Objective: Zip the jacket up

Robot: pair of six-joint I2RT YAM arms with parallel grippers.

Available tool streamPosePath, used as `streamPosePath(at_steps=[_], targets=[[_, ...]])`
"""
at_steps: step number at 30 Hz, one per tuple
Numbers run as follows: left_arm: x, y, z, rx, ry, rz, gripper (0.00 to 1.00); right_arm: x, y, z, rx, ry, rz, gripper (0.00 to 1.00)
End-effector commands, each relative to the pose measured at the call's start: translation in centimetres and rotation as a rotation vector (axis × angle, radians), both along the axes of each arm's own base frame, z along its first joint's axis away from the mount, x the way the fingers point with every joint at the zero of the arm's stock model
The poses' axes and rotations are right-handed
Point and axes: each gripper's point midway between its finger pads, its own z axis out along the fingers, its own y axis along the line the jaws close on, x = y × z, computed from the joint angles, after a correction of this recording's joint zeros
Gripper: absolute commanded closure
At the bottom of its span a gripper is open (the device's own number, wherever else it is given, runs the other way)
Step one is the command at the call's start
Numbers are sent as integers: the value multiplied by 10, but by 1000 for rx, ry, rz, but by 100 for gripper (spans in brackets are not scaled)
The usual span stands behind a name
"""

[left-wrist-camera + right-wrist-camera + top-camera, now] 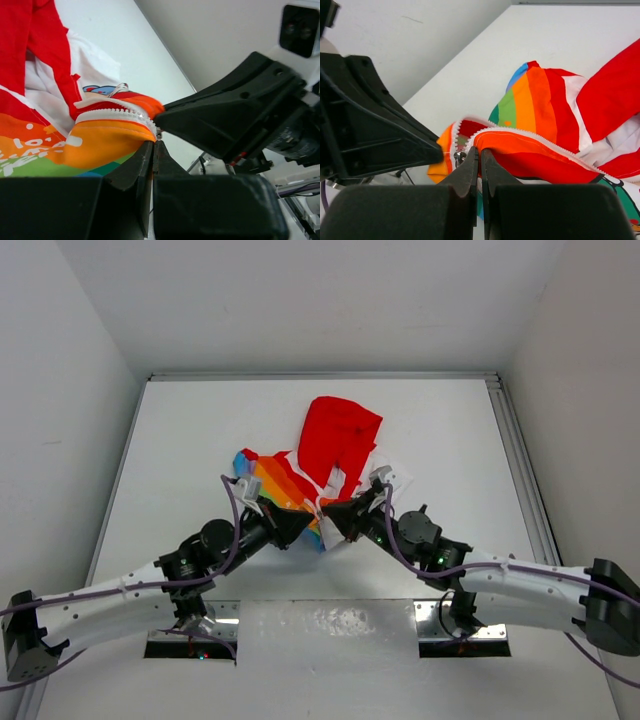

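Observation:
The jacket [335,445] lies crumpled mid-table, with the red hood at the far side and rainbow stripes at the left. Its open bottom edge is lifted between the two grippers. My left gripper [304,525] is shut on the orange hem by the white zipper teeth [112,114], with its tips at the fabric's corner [154,142]. My right gripper [334,519] is shut on the other zipper edge [481,150], and the metal zipper slider [459,158] hangs just left of its tips. The two grippers nearly touch tip to tip.
A raised metal rail [515,450] runs along the table's right side and another along the far edge [320,376]. White walls close in at the left, back and right. Two base plates [190,640] sit at the near edge.

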Motion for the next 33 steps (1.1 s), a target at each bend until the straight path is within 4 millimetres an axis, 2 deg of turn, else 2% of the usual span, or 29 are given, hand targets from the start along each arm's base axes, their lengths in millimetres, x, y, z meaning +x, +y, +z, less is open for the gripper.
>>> streamPosePath(at_steps=[1, 5, 10, 20, 22, 25, 27, 33], targets=[[-10, -3, 19, -62, -32, -62, 100, 12, 1, 29, 50, -37, -60, 100], [-12, -1, 20, -66, -31, -65, 100, 12, 3, 30, 52, -37, -53, 100], [-9, 2, -2, -29, 21, -34, 100, 1, 3, 46, 90, -41, -2, 100], [-2, -1, -28, 35, 73, -7, 100, -2, 15, 52, 91, 4, 38, 100], [-2, -2, -26, 36, 64, -9, 100, 0, 15, 53, 88, 9, 28, 100], [-6, -7, -11, 10, 30, -45, 100, 12, 10, 43, 33, 11, -46, 100], [-9, -6, -8, -16, 21, -57, 100, 20, 10, 32, -11, 20, -80, 100], [-17, -8, -14, -29, 34, -99, 100, 27, 15, 26, -48, 40, -104, 100]])
